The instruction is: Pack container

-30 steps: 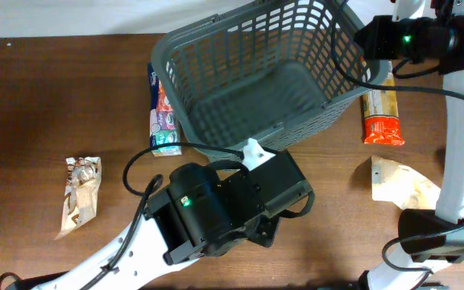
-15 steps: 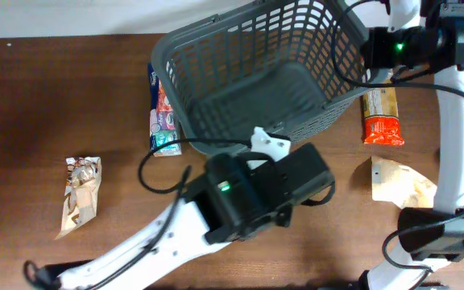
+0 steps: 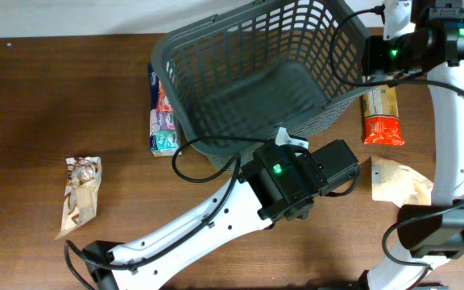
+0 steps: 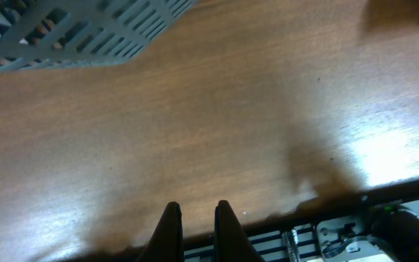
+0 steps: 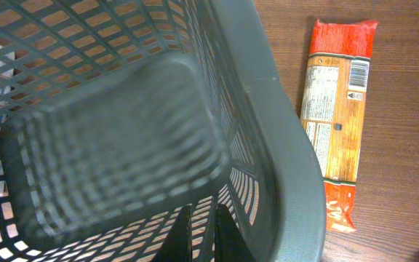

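Observation:
The container (image 3: pixel 240 72) is a large dark grey lattice basket at the back middle of the table, tilted, with nothing inside. It fills the right wrist view (image 5: pixel 268 109), and one corner shows in the left wrist view (image 4: pixel 86 29). My right gripper (image 5: pixel 204 218) is shut and empty, above the basket's right side; it shows in the overhead view (image 3: pixel 369 56). My left gripper (image 4: pixel 195 211) is shut and empty, well above bare wood. In the overhead view its fingers are hidden under the left arm (image 3: pixel 296 181), which lies just in front of the basket.
An orange-red packet (image 3: pixel 379 113) lies right of the basket and also shows in the right wrist view (image 5: pixel 337 124). A beige pouch (image 3: pixel 401 184) lies front right. A colourful packet (image 3: pixel 161 113) lies against the basket's left side. A brown wrapper (image 3: pixel 80 193) lies far left.
My left arm has swung to the right along the front of the basket. The right arm has shifted slightly down at the basket's right rim.

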### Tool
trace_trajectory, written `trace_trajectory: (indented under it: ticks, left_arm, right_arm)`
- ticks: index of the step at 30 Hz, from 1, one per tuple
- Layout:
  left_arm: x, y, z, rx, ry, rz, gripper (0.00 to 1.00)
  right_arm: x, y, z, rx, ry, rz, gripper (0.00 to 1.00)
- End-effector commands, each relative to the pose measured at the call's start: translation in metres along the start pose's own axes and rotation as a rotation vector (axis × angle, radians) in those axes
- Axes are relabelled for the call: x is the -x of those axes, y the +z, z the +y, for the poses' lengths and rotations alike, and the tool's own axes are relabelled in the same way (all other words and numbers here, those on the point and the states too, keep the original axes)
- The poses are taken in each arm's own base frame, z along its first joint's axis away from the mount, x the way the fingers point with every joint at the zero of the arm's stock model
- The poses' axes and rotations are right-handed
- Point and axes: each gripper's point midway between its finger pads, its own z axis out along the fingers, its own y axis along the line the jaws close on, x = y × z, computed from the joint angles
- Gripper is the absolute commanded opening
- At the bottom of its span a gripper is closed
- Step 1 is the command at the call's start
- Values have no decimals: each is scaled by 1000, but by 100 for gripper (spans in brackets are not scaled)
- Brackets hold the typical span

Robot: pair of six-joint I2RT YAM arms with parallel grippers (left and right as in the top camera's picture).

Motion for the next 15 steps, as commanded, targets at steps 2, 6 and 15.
trace_trajectory:
  ticks: [2, 6, 15]
  left_arm:
    - [9, 2, -2, 11, 36, -48, 2]
    - [18, 2, -7, -6, 45, -90, 2]
    - [30, 1, 3, 60, 42, -153, 2]
  right_arm:
    - [-4, 8, -1, -9, -2, 27, 4]
    - [-6, 9, -1, -8, 0, 35, 4]
    - [-11, 9, -2, -15, 3, 56, 4]
